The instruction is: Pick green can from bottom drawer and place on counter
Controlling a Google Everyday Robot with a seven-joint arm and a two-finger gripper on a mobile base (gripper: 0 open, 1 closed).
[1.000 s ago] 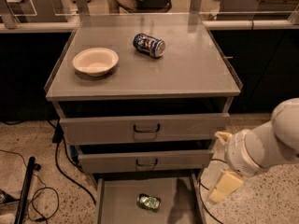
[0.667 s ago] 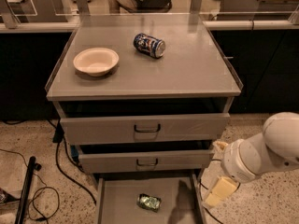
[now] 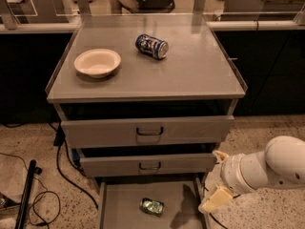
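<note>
Down by the open bottom drawer point(image 3: 119, 210), the end effector point(image 3: 215, 202) has sunk lower and edged toward its side wall; it is wide open. The green can point(image 3: 152, 206) lies on the drawer floor, untouched, so the grasp looks yet to come.

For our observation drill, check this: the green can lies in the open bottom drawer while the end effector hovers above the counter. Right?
Not quite. The camera view shows the end effector low, at the right side of the bottom drawer, not above the counter. The green can does lie in that open drawer.
</note>
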